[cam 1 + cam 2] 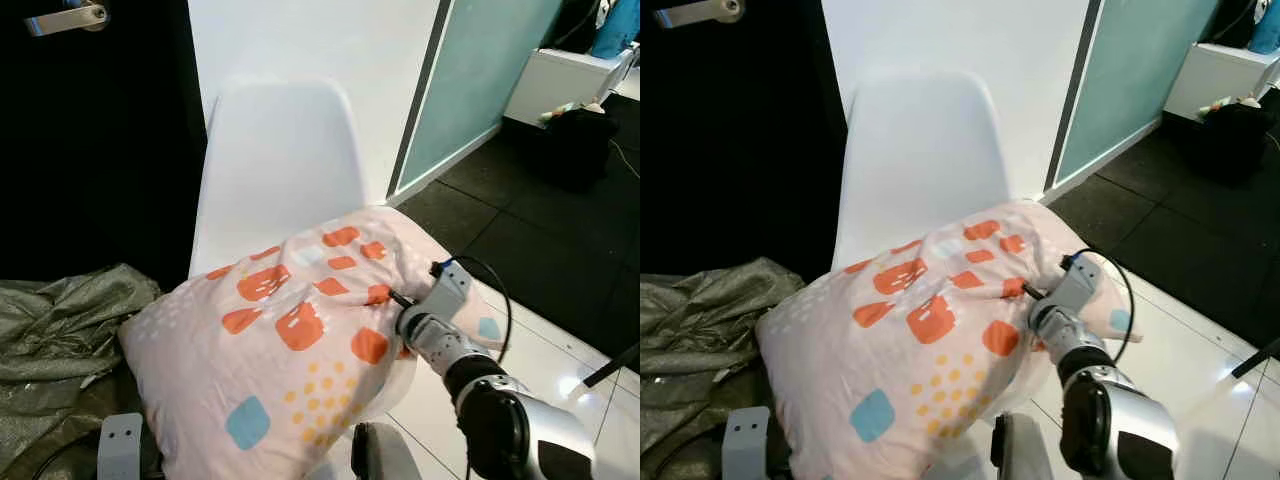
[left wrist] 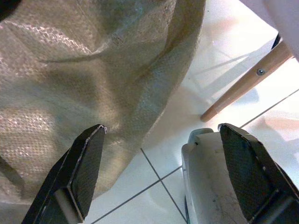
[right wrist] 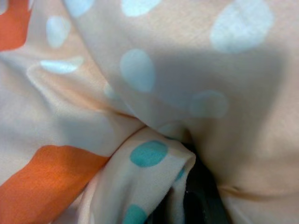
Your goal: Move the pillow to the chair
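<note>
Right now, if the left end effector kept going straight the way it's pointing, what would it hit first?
Probably the crumpled grey-green woven plastic sack, which lies straight ahead of the open left end effector. The white tiled floor lies beside it. Depth is hard to judge.

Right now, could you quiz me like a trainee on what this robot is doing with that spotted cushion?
1. True or false: the pink pillow with orange and blue patches lies on the floor.
2. Which gripper pinches the pillow's fabric?
A. left gripper
B. right gripper
3. What lies crumpled left of the white plastic chair?

Key: 1. False, it rests against the chair. 2. B. 3. A grey woven sack.
</note>
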Controlling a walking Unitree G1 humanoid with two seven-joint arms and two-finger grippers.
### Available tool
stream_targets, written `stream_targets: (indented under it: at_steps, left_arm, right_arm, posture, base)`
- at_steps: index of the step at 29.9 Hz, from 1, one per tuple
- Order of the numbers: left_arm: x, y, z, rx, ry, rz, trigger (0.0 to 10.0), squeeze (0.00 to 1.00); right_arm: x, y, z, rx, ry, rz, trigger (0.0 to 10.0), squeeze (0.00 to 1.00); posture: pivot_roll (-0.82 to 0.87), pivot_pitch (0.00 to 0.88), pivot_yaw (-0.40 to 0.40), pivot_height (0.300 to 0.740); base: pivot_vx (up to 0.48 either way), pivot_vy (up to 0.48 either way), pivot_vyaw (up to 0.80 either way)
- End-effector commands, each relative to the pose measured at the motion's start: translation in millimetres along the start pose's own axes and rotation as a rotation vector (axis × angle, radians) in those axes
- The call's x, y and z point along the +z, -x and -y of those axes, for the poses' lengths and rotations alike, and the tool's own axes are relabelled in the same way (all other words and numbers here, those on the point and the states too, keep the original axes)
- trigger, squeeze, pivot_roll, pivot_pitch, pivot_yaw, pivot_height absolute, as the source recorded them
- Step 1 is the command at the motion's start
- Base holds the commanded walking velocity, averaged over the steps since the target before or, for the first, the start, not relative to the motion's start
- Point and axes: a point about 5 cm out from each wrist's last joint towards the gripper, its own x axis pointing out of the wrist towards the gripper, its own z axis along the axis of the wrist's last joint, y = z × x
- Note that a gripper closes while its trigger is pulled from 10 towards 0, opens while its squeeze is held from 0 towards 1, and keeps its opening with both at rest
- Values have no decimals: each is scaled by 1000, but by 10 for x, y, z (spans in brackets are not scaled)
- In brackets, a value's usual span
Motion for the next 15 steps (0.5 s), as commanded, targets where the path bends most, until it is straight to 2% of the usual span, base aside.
stream_targets:
  at_steps: [1,3,4,6,10,12,15]
  left_arm:
    - [-27,17,-32,10,-20,-2,10000,0]
    - [-14,16,-54,52,-40,10,10000,0]
    - [-14,16,-54,52,-40,10,10000,0]
    - [-3,18,-70,82,-52,21,10000,0]
    - [2,19,-77,97,-60,26,10000,0]
    - [2,21,-82,110,-67,28,10000,0]
    - [16,13,-82,121,-74,31,10000,0]
  right_arm:
    - [117,2,-184,70,-1,56,10000,0]
    - [63,3,-335,125,23,56,10000,0]
    - [63,3,-335,125,23,56,10000,0]
    - [100,12,-456,183,44,77,10000,0]
    - [161,23,-517,225,77,104,10000,0]
    - [216,28,-519,241,92,118,10000,1000]
    - [257,29,-488,236,120,126,10000,1000]
  posture:
    - [-58,101,-62,556]
    - [-42,108,-62,556]
    - [-42,108,-62,556]
    - [-37,109,-62,556]
    - [-33,111,-65,556]
    - [-31,112,-68,556]
    - [-26,122,-73,556]
  base:
    - [0,0,0]
    - [0,0,0]
    - [0,0,0]
    - [0,0,0]
    - [0,0,0]
    - [0,0,0]
    - [0,0,0]
